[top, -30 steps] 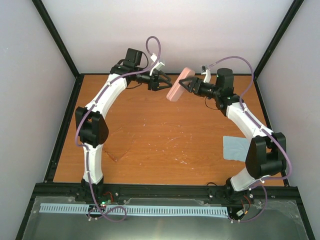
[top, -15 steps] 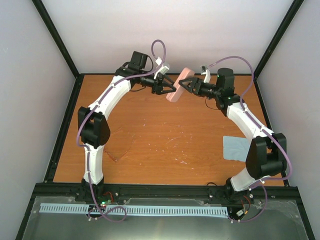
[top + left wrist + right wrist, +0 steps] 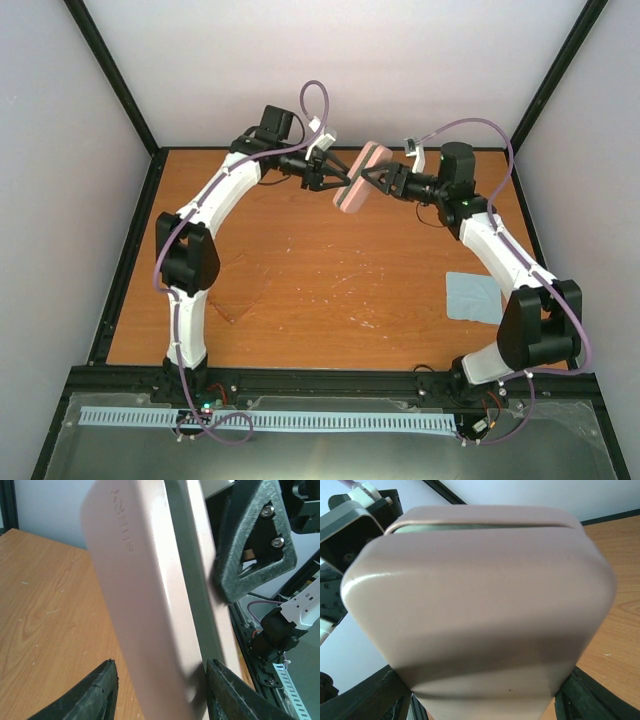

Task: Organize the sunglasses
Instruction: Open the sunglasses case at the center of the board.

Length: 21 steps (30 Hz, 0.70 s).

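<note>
Orange wood table (image 3: 330, 270) fills our view from above. Low on its left side we see the sunglasses (image 3: 243, 298), lying well apart from both grippers. A blue cloth (image 3: 472, 296) lies low on the right. Farther back, up in the air, the right gripper (image 3: 365, 181) pinches the pink case (image 3: 371, 158). The left gripper (image 3: 342, 182) is about half open, with one finger on each side of only the near half of the case.

One marking only, on the pink case (image 3: 150, 605).
Left wrist view: a short embossed word (image 3: 125, 521) runs lengthwise along the case's broad face, near its upper end. Letters are shallow and same colour as the case, too soft to spell out. Nothing else is legible in any view.
</note>
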### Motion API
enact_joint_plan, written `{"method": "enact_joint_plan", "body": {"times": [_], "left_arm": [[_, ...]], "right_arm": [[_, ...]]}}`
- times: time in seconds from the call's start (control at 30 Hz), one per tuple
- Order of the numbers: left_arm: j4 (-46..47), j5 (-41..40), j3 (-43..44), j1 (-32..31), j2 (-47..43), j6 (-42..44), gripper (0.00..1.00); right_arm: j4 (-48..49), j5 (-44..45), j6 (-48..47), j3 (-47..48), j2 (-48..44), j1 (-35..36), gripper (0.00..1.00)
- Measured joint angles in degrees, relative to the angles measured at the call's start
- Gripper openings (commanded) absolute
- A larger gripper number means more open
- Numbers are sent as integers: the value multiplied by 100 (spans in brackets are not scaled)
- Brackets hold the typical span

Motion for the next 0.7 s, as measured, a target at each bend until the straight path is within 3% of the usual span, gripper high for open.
{"method": "enact_joint_plan", "body": {"times": [0.3, 0.53, 0.7], "left_arm": [[7, -109, -4, 179, 127, 83, 49], [140, -302, 11, 251, 400, 9, 89], [691, 494, 4, 616, 402, -813, 91]], "right_arm": [[-286, -254, 4, -85, -271, -39, 4], [-398, -448, -114, -85, -573, 74, 3], [-94, -260, -66, -306, -581, 72, 3]]}}
